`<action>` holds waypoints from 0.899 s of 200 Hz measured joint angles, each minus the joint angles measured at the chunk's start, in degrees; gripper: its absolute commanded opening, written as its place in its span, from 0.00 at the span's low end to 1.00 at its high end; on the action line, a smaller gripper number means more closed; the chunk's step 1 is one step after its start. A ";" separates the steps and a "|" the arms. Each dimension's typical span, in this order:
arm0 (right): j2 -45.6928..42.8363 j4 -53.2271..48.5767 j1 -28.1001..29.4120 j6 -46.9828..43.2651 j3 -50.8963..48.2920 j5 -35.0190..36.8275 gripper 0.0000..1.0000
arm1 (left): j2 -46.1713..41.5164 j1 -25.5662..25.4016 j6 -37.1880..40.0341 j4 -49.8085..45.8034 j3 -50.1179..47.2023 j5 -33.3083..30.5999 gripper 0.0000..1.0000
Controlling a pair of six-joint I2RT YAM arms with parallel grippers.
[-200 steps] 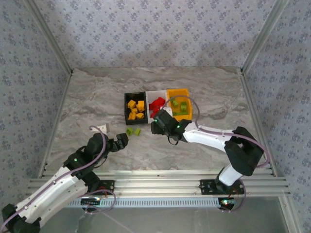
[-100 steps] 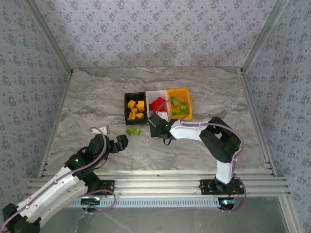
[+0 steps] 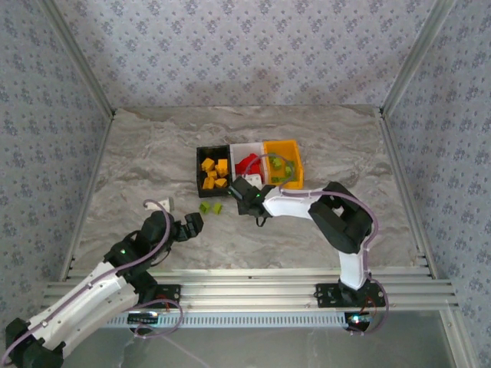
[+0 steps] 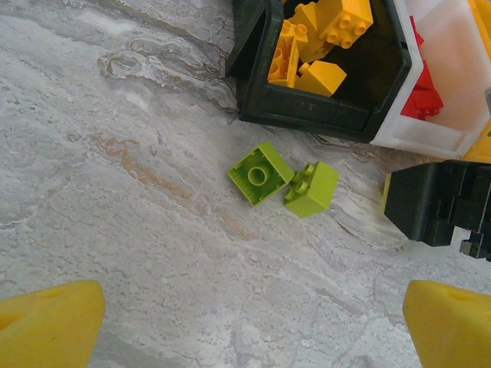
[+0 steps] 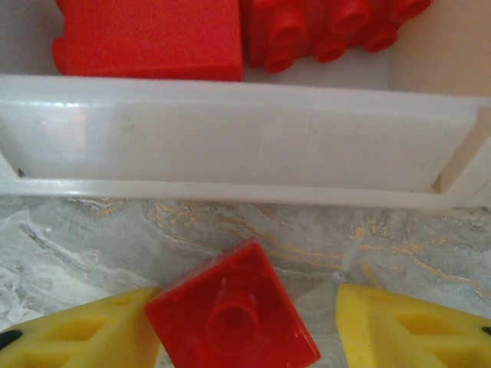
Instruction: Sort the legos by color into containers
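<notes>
Straddling a red lego [image 5: 230,320] on the table [image 5: 84,230], the right claw [image 5: 247,331] stood open, not clamped, with the white bin [image 5: 230,142] just ahead.

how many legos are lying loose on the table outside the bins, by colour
lime green bricks: 2, side by side in front of the black bin
red brick: 1, between the open fingers of the right gripper, in front of the white bin
yellow-orange bricks: 0 loose, those seen lie in the black bin
total: 3
</notes>
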 measured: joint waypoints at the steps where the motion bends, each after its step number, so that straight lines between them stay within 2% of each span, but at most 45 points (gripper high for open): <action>1: 0.09 0.00 0.00 -0.02 0.07 0.09 0.66 | 0.00 0.00 0.00 0.00 0.00 0.00 1.00; 32: 0.92 2.32 0.09 -0.94 0.24 1.46 0.62 | 0.83 0.26 -0.02 0.37 -0.02 0.02 1.00; 105: 0.83 9.62 0.74 -2.78 -1.86 1.99 0.35 | 1.18 0.31 0.00 0.92 -0.07 0.02 1.00; 149: -3.74 11.85 3.21 -1.29 -7.63 1.49 0.31 | 3.91 0.33 0.68 1.99 -0.07 0.07 1.00; 180: -11.85 10.91 3.82 -1.29 -10.29 0.59 0.31 | 5.73 0.48 1.29 2.71 -0.07 0.46 1.00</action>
